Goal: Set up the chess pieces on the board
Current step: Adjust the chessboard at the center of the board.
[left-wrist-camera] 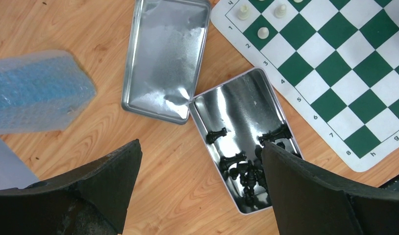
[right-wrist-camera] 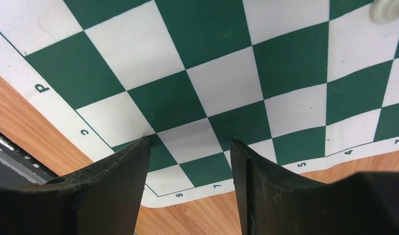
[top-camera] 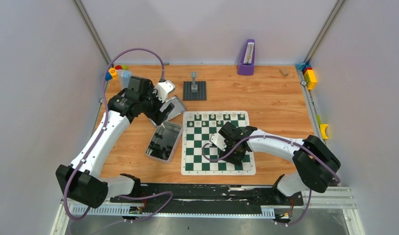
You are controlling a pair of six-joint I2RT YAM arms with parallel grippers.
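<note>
The green-and-white board (top-camera: pixel 197 147) lies at the table's centre, with several cream-white chess pieces (top-camera: pixel 214 116) along its far row. Black chess pieces (left-wrist-camera: pixel 246 171) lie heaped in an open silver tin (left-wrist-camera: pixel 236 98) left of the board. My left gripper (left-wrist-camera: pixel 200 143) hangs open above the table by the tin's far end, holding nothing. My right gripper (right-wrist-camera: pixel 190 140) is open over the board's (right-wrist-camera: pixel 212 49) near right part, with only squares between its fingers. One white piece (right-wrist-camera: pixel 387 10) shows at the top right corner of the right wrist view.
The tin's lid (left-wrist-camera: pixel 163 54) lies next to the tin, and blue bubble wrap (left-wrist-camera: pixel 36 90) sits further left. A grey brick tower on a dark baseplate (top-camera: pixel 194 88) stands behind the board. A purple holder (top-camera: pixel 246 58) and coloured blocks (top-camera: pixel 309 76) sit along the back.
</note>
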